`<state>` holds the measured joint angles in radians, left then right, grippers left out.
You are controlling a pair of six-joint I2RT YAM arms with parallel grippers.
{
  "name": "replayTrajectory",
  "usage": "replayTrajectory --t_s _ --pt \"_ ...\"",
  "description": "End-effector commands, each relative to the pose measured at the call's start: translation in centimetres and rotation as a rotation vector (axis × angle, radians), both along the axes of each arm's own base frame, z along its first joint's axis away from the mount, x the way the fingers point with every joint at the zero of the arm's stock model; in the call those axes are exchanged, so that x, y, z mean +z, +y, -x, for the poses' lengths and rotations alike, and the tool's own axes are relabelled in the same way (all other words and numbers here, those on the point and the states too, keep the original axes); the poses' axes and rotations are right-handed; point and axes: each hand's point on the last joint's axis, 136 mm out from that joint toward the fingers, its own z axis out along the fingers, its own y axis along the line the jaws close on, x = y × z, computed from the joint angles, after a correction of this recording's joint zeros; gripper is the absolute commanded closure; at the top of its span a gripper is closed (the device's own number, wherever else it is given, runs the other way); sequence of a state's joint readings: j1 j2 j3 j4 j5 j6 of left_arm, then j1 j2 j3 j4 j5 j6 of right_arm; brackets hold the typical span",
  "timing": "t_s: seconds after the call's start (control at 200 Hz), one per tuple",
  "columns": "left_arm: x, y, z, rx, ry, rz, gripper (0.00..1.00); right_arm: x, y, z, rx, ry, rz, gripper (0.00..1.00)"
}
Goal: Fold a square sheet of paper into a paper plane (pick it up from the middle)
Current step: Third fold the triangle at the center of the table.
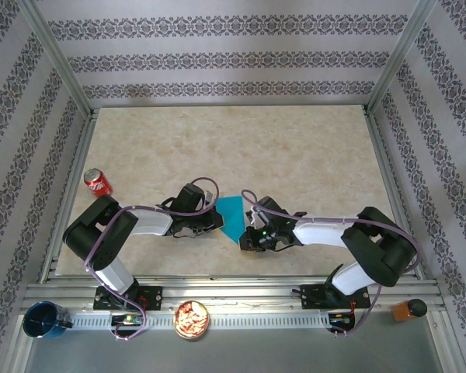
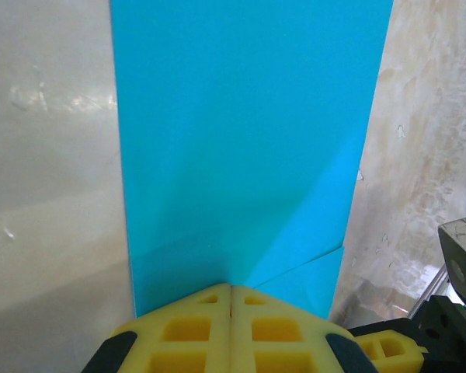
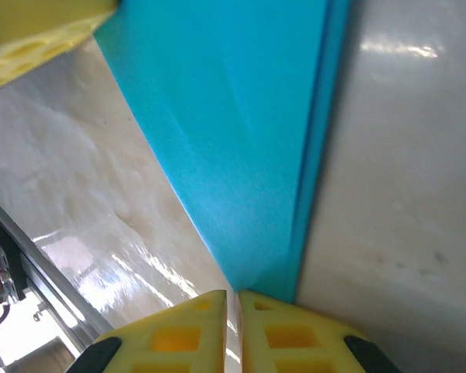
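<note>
The square sheet of paper (image 1: 231, 215) lies partly folded near the table's front, a turquoise shape narrowing toward the right arm. In the left wrist view the paper (image 2: 241, 140) runs straight away from my left gripper (image 2: 231, 287), whose yellow jaws are shut, with the creases meeting at their seam. In the right wrist view the paper (image 3: 241, 140) tapers to a layered tip just ahead of my right gripper (image 3: 234, 294), whose jaws stand a narrow slit apart with nothing between them. From above, the left gripper (image 1: 216, 220) and right gripper (image 1: 247, 237) flank the paper.
A red soda can (image 1: 98, 183) stands at the left of the table. Along the front rail are a dark blue cup (image 1: 43, 319), a bowl of snacks (image 1: 192, 319) and an orange-and-black object (image 1: 408, 310). Metal frame posts border the table.
</note>
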<state>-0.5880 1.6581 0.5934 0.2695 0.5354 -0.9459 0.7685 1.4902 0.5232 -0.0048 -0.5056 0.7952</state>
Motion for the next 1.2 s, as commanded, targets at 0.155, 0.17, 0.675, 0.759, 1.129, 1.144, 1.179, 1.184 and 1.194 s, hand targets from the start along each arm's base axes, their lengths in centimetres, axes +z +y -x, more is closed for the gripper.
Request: replayTrajectory --t_s 0.155,0.17,0.675,0.759,1.129,1.144,1.179,1.184,1.194 --pt "-4.0 2.9 2.5 0.029 0.109 -0.15 1.0 0.9 -1.6 0.5 -0.017 -0.001 0.001 0.85" --pt "-4.0 2.9 2.5 0.029 0.109 -0.15 1.0 1.3 -1.3 0.3 -0.015 -0.013 -0.014 0.85" --pt "-4.2 2.6 2.3 0.04 0.111 -0.129 1.0 1.0 4.7 -4.8 0.03 -0.014 -0.051 0.87" --pt "-4.3 2.7 2.4 0.041 0.114 -0.133 1.0 -0.2 3.8 -3.6 0.039 0.008 -0.026 0.87" --pt "-4.8 2.8 2.3 0.061 0.132 -0.142 1.0 -1.9 -1.7 1.1 0.045 0.034 0.054 0.86" --pt "-4.9 2.8 2.3 0.061 0.132 -0.142 1.0 -1.9 -1.8 1.1 0.044 0.033 0.054 0.86" --pt "-4.9 2.8 2.3 0.062 0.133 -0.141 1.0 -1.9 -2.2 1.2 0.038 0.032 0.059 0.86" --pt "-4.8 2.8 2.3 0.062 0.132 -0.141 1.0 -1.9 -2.2 1.2 0.037 0.033 0.061 0.86" --pt "-4.8 2.8 2.3 0.063 0.131 -0.141 1.0 -1.8 -2.3 1.2 0.035 0.032 0.062 0.86"
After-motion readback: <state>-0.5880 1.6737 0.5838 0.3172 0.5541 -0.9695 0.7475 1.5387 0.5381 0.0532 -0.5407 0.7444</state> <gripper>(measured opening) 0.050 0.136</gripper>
